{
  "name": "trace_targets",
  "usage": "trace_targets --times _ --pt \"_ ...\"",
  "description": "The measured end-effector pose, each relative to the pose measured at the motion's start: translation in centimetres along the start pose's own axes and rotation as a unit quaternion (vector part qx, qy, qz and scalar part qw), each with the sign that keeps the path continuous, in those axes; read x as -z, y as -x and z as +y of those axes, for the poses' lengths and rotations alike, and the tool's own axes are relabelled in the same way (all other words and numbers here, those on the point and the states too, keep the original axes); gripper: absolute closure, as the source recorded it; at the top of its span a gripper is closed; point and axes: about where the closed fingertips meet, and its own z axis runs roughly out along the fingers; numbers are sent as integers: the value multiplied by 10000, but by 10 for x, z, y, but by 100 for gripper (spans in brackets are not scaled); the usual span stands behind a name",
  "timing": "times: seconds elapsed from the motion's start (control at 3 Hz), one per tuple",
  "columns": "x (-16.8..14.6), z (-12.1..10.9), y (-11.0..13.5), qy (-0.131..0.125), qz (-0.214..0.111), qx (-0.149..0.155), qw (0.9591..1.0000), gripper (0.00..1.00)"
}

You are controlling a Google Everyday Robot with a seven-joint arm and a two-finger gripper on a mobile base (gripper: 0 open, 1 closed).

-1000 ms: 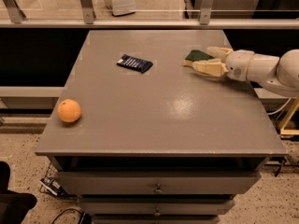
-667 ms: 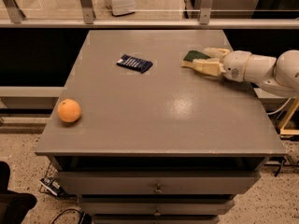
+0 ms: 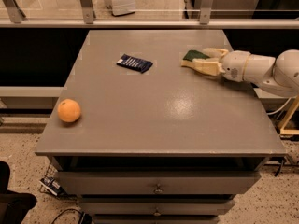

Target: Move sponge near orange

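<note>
Reaching in from right, gripper [image 3: 195, 58] is seen at counter's [image 3: 163, 125] far-right side; sponge [image 3: 192, 55] is clasped between 2 fingers [image 3: 203, 66]. Orange [image 3: 69, 110] is seen at near-left edge, well apart.

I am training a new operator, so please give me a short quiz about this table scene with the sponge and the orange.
1. True or false: the orange lies at the table's far right corner.
2. Which thing is closest to the gripper? A) orange B) blue packet C) sponge
3. Is the sponge already beside the orange?
Key: 1 false, it sits near the front left edge. 2 C, the gripper is at the sponge, on the table's far right part. 3 No, they lie on opposite sides of the table.
</note>
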Motion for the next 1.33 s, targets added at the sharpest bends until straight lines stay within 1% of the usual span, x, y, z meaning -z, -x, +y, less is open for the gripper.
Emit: trace_targets --times 1.33 --pt "0 0 1 1 1 1 10000 100"
